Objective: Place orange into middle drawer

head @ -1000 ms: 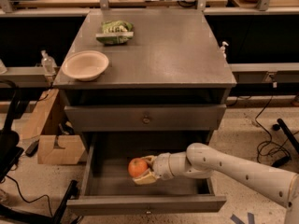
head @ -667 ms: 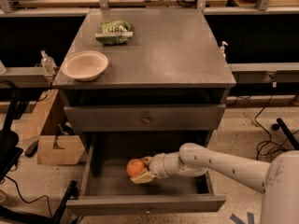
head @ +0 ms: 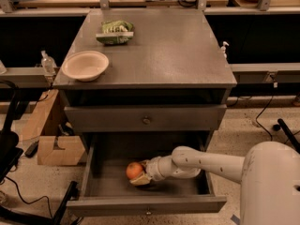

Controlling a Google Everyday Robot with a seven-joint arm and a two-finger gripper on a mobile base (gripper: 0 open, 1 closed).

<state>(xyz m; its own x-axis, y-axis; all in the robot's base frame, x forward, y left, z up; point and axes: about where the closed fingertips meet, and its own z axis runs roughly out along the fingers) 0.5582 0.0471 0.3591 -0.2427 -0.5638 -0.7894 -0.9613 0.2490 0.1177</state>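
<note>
The orange [head: 134, 170] is round and reddish-orange and sits low inside the open middle drawer [head: 145, 205], left of its centre. My gripper [head: 140, 174] reaches into the drawer from the right at the end of a white arm and is closed around the orange, which is at or just above the drawer floor. The drawer is pulled far out, with its knobbed front at the bottom of the view.
A closed upper drawer [head: 146, 120] sits above. On the cabinet top [head: 168, 50] stand a beige bowl [head: 85, 65] and a green snack bag [head: 115, 32]. A cardboard box [head: 58, 149] is on the floor at the left. Cables lie around.
The arm has reached further left and lower into the drawer, carrying the orange with it. More of the white arm base now fills the lower right.
</note>
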